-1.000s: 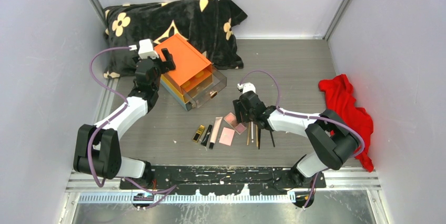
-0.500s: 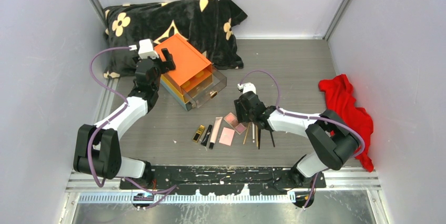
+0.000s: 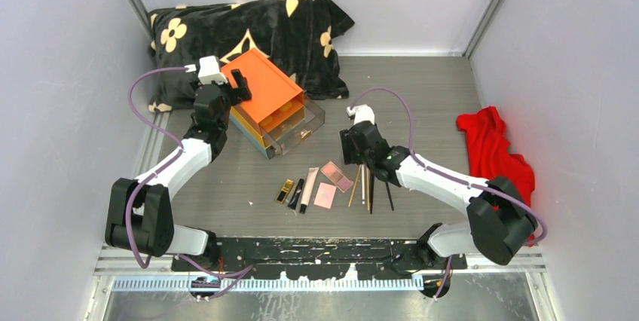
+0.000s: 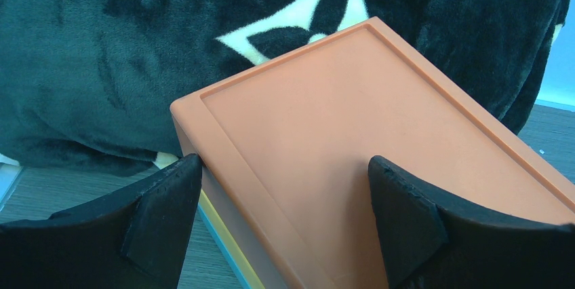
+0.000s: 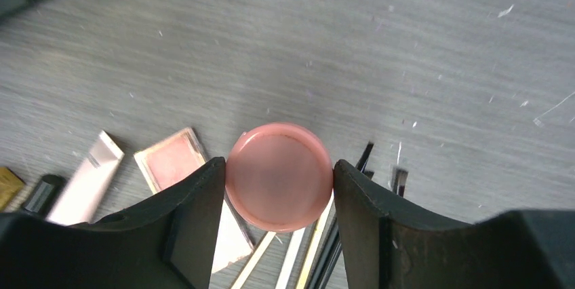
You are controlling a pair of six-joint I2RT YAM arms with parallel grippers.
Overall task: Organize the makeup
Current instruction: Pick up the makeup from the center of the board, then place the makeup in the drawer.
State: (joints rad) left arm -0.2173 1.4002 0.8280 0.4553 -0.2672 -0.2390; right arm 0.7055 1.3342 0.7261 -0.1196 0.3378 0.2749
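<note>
My right gripper is shut on the round pink compact, holding it by its rim a little above the table. Below it lie a pink square palette, a pale tube and thin tan and black brushes. In the top view the right gripper hides the compact. The row on the table holds a gold-black lipstick, a black tube, another palette and the brushes. My left gripper stands open astride a corner of the orange-topped drawer box.
The drawer box has a clear drawer pulled out toward the makeup. A black flowered pillow lies behind it against the back wall. A red cloth is bunched at the right wall.
The right gripper has narrowed onto the round pink compact and shifted slightly back and up over the makeup row. The left arm has stayed still.
</note>
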